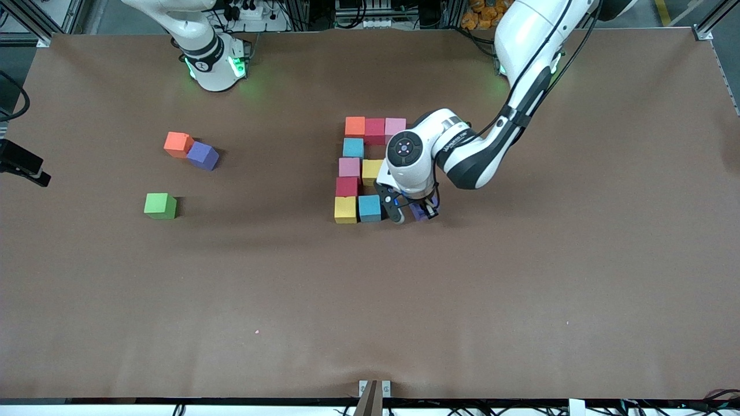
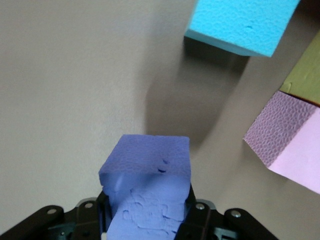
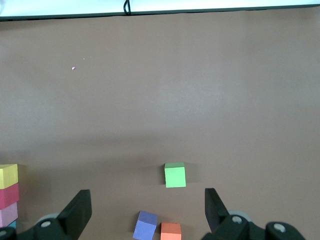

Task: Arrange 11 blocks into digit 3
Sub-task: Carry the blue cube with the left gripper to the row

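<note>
Blocks are showing orange (image 1: 355, 126), red (image 1: 374, 130), pink (image 1: 395, 127), blue (image 1: 353, 148), pink (image 1: 349, 167), yellow (image 1: 372, 171), red (image 1: 346, 186), yellow (image 1: 345, 210) and blue (image 1: 369, 208). The held cube (image 2: 150, 165) is showing purple. A green cube (image 1: 160, 205) is showing against the brown table (image 1: 520, 289).

We count thirteen foam cubes: nine laid in the figure (image 1: 361, 170), one purple cube (image 1: 420, 212) in a gripper. Off by themselves sit an orange (image 1: 177, 144), another purple (image 1: 203, 155) and a green one (image 1: 160, 205).
</note>
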Motion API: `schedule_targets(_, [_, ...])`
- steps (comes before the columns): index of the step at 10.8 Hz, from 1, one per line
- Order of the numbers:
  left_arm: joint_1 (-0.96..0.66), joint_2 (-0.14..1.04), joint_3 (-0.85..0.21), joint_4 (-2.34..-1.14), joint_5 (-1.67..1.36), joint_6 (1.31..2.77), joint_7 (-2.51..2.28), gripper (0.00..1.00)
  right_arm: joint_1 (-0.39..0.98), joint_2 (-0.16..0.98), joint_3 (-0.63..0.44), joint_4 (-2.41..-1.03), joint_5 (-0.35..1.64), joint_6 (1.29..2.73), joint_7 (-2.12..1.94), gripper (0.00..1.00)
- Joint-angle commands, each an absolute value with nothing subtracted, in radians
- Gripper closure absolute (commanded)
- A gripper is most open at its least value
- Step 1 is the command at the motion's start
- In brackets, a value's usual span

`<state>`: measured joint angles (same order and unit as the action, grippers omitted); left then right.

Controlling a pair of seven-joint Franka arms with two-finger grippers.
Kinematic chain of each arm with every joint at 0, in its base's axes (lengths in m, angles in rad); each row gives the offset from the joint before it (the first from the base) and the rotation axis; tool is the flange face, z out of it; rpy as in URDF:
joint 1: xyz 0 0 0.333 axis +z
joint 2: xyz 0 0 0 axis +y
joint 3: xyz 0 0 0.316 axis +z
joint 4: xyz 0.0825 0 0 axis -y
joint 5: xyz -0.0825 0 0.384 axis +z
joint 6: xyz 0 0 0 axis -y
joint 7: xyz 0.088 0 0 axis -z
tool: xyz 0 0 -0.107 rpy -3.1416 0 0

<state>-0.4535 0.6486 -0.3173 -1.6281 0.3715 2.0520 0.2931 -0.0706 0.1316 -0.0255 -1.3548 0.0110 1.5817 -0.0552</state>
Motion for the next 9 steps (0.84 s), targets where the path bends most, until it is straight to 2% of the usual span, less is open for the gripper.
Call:
schedule_targets(1, [-0.501, 0.684, -0.295, -1.582, 0.397, 2.048, 0.382, 0.94, -0.066, 0.129, -0.023, -1.35, -0.006, 1.58, -0.049, 0.0])
schedule_targets(4, [-0.534, 0.736, -0.295, -1.522, 0.423, 2.049, 0.411, 0.94, -0.063, 0.13, -0.021, -1.351, -0.008, 1.58, -0.048, 0.0])
schedule_targets(9, [-0.624, 0.801, -0.23, -1.447, 0.42, 2.059, 0.437, 0.94, -0.066, 0.13, -0.021, -1.348, -0.011, 1.583, -0.046, 0.0])
